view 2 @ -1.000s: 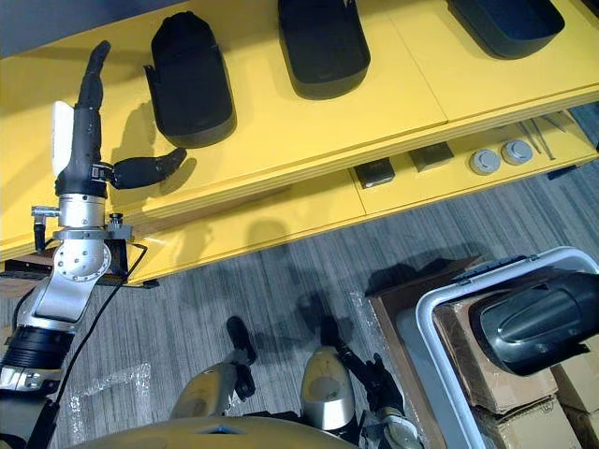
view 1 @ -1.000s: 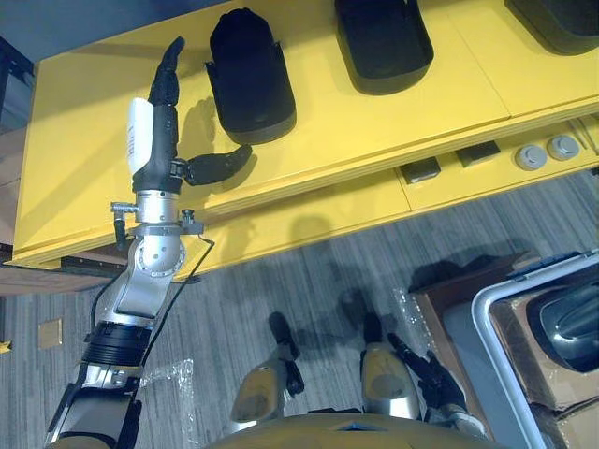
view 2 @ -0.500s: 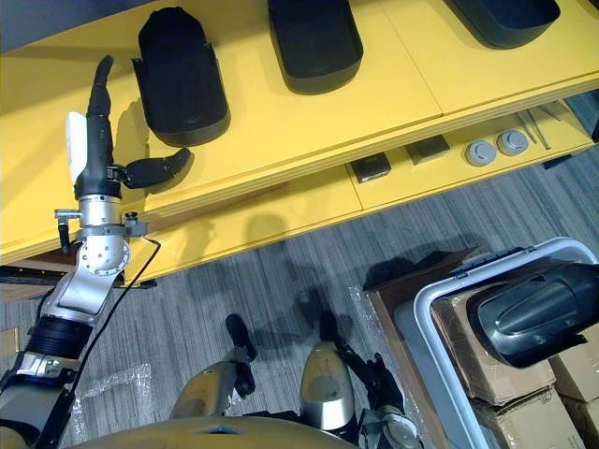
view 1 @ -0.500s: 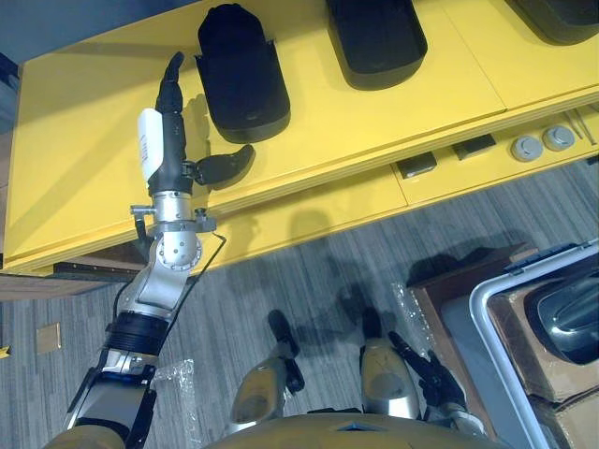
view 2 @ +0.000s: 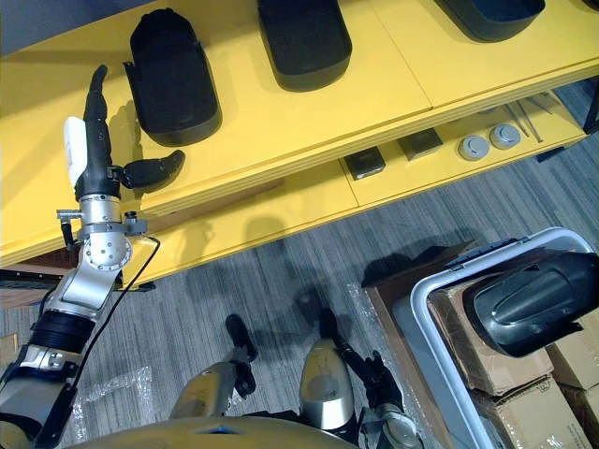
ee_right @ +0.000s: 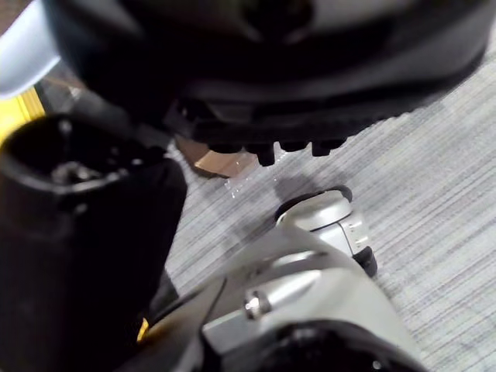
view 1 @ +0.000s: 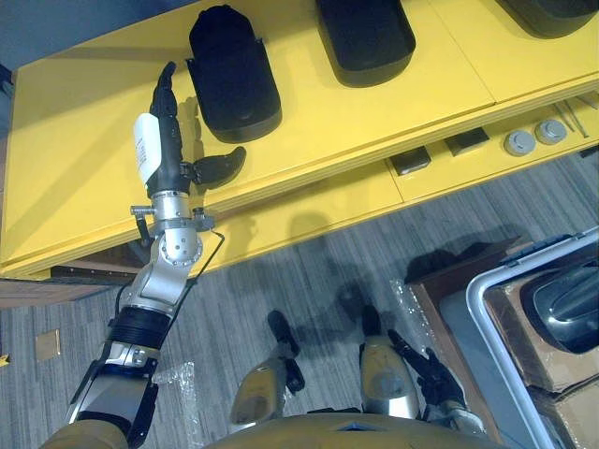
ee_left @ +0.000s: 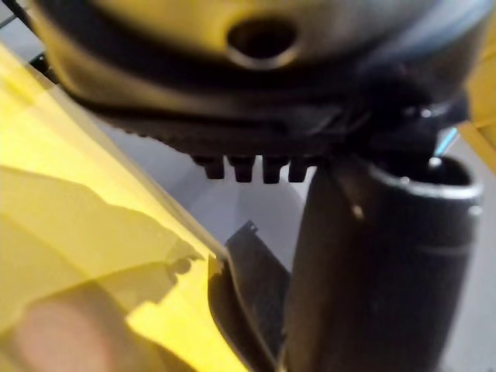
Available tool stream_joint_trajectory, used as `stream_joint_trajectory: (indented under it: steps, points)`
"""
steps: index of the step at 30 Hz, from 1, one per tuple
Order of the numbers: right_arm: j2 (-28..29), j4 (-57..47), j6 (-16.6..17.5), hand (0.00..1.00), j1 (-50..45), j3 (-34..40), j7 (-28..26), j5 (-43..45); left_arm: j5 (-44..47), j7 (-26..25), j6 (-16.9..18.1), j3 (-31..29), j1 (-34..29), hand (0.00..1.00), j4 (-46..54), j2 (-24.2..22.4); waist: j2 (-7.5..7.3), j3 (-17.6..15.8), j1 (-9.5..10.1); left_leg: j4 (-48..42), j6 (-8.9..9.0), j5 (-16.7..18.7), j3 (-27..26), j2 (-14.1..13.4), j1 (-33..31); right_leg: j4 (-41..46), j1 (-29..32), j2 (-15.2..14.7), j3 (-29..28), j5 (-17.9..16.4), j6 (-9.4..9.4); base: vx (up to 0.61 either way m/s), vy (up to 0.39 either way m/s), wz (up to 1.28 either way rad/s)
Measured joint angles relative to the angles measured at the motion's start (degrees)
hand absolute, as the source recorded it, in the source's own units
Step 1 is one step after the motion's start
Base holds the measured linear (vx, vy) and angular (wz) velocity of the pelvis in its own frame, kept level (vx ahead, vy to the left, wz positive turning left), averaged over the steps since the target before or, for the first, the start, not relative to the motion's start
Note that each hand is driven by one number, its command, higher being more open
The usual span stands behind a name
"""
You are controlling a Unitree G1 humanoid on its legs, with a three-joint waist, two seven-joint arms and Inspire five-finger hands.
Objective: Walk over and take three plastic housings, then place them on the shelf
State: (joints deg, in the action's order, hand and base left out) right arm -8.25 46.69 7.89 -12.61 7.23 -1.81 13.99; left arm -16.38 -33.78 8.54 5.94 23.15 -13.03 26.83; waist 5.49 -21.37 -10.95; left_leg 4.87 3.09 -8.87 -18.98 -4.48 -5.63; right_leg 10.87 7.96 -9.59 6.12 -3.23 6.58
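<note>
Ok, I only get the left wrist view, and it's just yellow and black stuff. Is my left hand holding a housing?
Observer: No. The left hand is open over the yellow shelf, beside a black housing, and it holds nothing.
Operator: How many housings are up there?
Observer: Three: that one, a middle housing and a far-right housing.
Operator: Any left to fetch?
Observer: A fourth housing lies in a grey-rimmed bin on the robot's right.
</note>
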Motion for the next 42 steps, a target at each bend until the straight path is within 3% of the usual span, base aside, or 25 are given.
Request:
stream_joint_trajectory:
  steps: [12,30,33,36,40,42]
  points:
    - [0.0,-0.5,-0.2,1.0,0.0,-1.2,3.3,-0.1,0.3,-6.1,-0.1,0.0,2.8,1.0,-1.7,0.0,-0.79,-1.8,-0.26,0.0,0.03,0.1,-0.3,-0.2,0.0,0.1,0.3,0.0,-0.3,0.0,-0.01,0.0,0.0,0.0]
    - [-0.4,-0.6,-0.8,1.0,0.0,-3.3,3.7,-0.2,3.3,-6.1,-0.9,-0.1,4.1,1.0,-2.8,0.0,-1.13,-2.1,-0.35,0.0,-0.02,0.2,-0.9,-0.1,0.0,0.1,0.6,0.1,-0.7,0.0,0.04,0.01,0.0,-0.01]
    - [-0.3,-0.5,-0.5,1.0,-0.2,-3.0,3.0,-0.1,5.1,-4.2,1.4,-1.2,2.2,1.0,-0.4,-1.1,-1.12,-2.1,-0.39,0.0,-0.13,0.1,0.0,-0.1,0.7,-0.2,-0.7,0.0,0.2,-0.2,0.05,0.02,0.003,0.13]
    - [0.3,-0.1,1.8,1.0,-0.6,-0.9,0.0,-0.6,6.4,-2.6,5.8,-3.7,-5.4,1.0,8.0,-5.0,-1.1,-1.9,-0.05,0.0,0.01,0.4,0.8,0.0,2.6,-2.1,-4.2,-0.1,1.7,-0.2,0.06,0.07,0.005,0.13]
    - [0.3,0.5,5.0,1.0,-0.7,0.9,-4.2,-4.7,12.4,5.5,15.0,-3.8,-16.0,1.0,19.0,-11.3,-0.74,-0.2,2.58,0.2,0.66,1.2,2.5,-0.1,4.2,-4.8,-8.3,0.1,4.0,-0.2,0.07,0.07,-0.006,0.25]
    - [0.3,0.8,5.4,1.0,-0.3,1.8,-5.4,-4.5,16.3,10.9,18.9,-2.0,-22.2,1.0,23.5,-13.4,-0.74,3.2,4.39,0.2,0.68,1.3,3.7,-0.2,4.9,-6.3,-10.6,0.2,5.6,-0.2,0.06,0.1,-0.015,0.32]
